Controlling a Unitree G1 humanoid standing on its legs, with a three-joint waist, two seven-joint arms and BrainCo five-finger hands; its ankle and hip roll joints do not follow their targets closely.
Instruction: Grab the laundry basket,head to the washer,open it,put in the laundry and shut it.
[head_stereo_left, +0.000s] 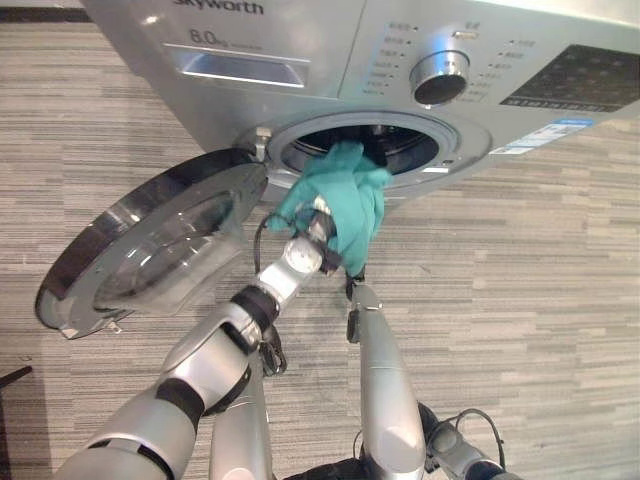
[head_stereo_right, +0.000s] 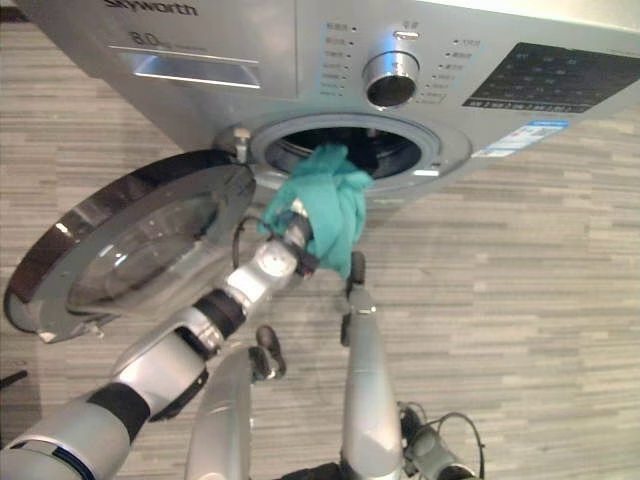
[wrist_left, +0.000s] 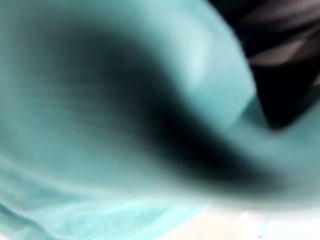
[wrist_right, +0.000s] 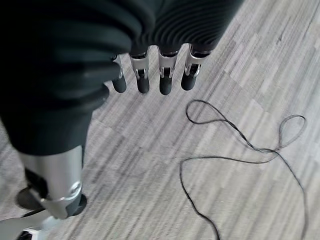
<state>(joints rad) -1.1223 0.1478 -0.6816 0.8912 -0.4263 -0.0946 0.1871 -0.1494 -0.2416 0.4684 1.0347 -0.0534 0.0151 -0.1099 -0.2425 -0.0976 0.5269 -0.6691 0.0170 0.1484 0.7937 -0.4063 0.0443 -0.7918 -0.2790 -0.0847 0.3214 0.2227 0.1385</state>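
Note:
The silver front-loading washer (head_stereo_left: 300, 40) stands before me with its round glass door (head_stereo_left: 150, 245) swung wide open to the left. A teal cloth (head_stereo_left: 350, 195) is bunched at the lower rim of the dark drum opening (head_stereo_left: 400, 145) and hangs down over the front. My left hand (head_stereo_left: 320, 235) reaches up from the lower left into this cloth, which covers it; the teal cloth (wrist_left: 125, 100) lies right against the left wrist camera. My right hand (wrist_right: 150, 75) hangs low over the floor, fingers straight and holding nothing.
The open door juts out to the left of the drum, close beside my left forearm. Above the opening are a round knob (head_stereo_left: 439, 77) and a detergent drawer (head_stereo_left: 238, 66). Striped grey floor (head_stereo_left: 540, 300) spreads to the right.

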